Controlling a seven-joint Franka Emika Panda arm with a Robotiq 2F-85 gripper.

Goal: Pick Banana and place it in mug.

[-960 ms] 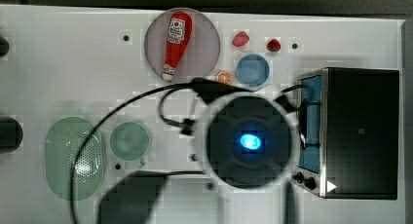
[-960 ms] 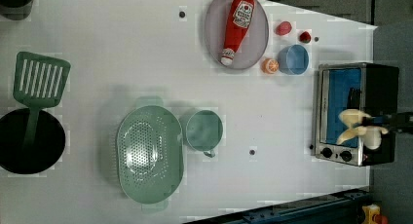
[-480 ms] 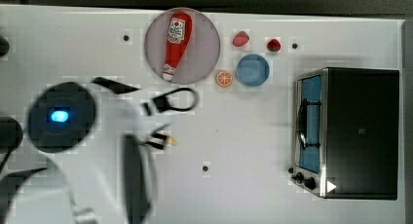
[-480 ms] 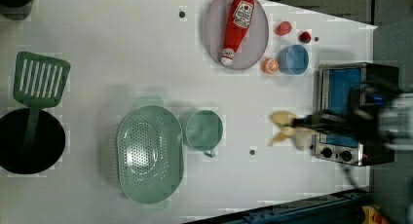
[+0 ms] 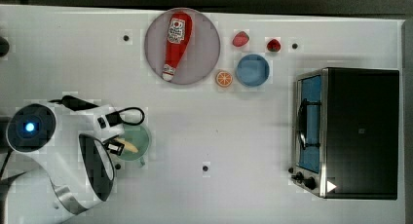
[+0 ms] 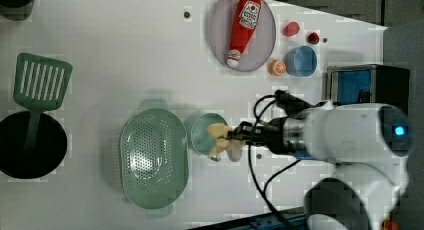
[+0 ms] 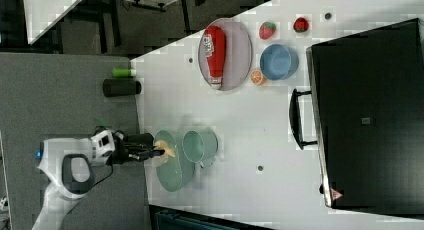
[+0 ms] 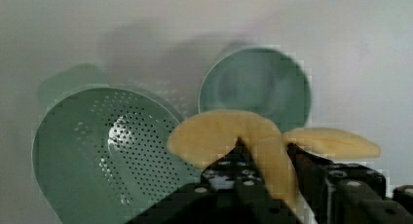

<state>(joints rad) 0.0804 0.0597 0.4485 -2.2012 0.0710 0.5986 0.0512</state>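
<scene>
My gripper (image 6: 235,139) is shut on the yellow Banana (image 6: 219,140). It holds the fruit over the side of the pale teal mug (image 6: 201,134) that lies toward the left view's right. From above, the Banana (image 5: 129,146) overlaps the mug's (image 5: 139,139) opening, beside the gripper (image 5: 118,146). In the wrist view the Banana (image 8: 229,131) sits across the dark fingers (image 8: 299,165), with the mug (image 8: 255,85) just beyond it. The right view puts the gripper (image 7: 151,151) and Banana (image 7: 166,151) above the table.
The oval perforated green basket (image 6: 154,157) touches the mug on the left view's left. A green spatula (image 6: 40,85) rests on a black pan (image 6: 30,145). Farther off are the plate (image 5: 204,53) with the ketchup bottle (image 5: 175,41), an orange slice (image 5: 224,78), a blue bowl (image 5: 253,70) and the toaster oven (image 5: 355,131).
The arm has swept from in front of the toaster oven toward the left view's left, carrying the Banana to the mug. Nothing on the table has shifted.
</scene>
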